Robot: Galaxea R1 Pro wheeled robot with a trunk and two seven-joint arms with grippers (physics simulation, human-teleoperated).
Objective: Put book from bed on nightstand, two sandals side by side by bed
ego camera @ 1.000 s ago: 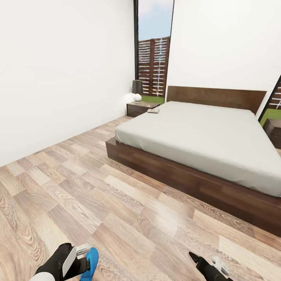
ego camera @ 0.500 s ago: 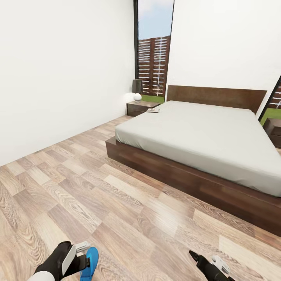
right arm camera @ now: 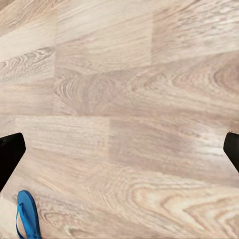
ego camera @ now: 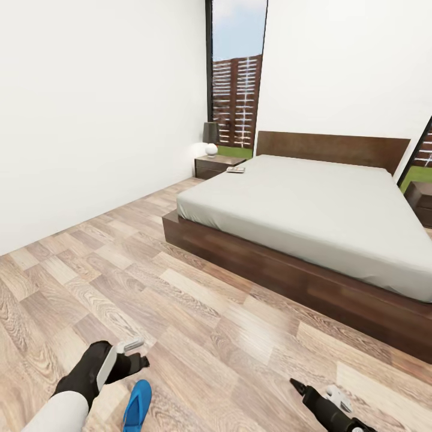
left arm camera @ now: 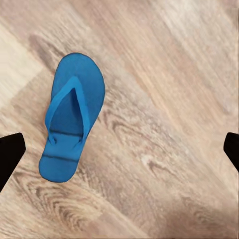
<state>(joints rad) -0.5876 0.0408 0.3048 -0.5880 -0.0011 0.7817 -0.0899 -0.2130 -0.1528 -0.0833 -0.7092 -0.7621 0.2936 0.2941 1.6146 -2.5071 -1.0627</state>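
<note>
Brown wood-plank floor (ego camera: 180, 288), white walls. A bright blue flip-flop sandal (ego camera: 137, 405) lies flat beside the spread left gripper (ego camera: 139, 354). Right gripper (ego camera: 312, 390) spread too. Small dark paperback book (ego camera: 235, 170) on grey bed's (ego camera: 312, 210) corner.

A bright blue sandal (left arm camera: 71, 116) on pale brown wood-grain floor (ego camera: 180, 312); grey-covered bed (ego camera: 312, 210) with dark brown frame.

left gripper (ego camera: 137, 354): lifted off the sandal (ego camera: 137, 405), jaws wide | sandal: now flat on floor | right arm: shifted slightly
</note>
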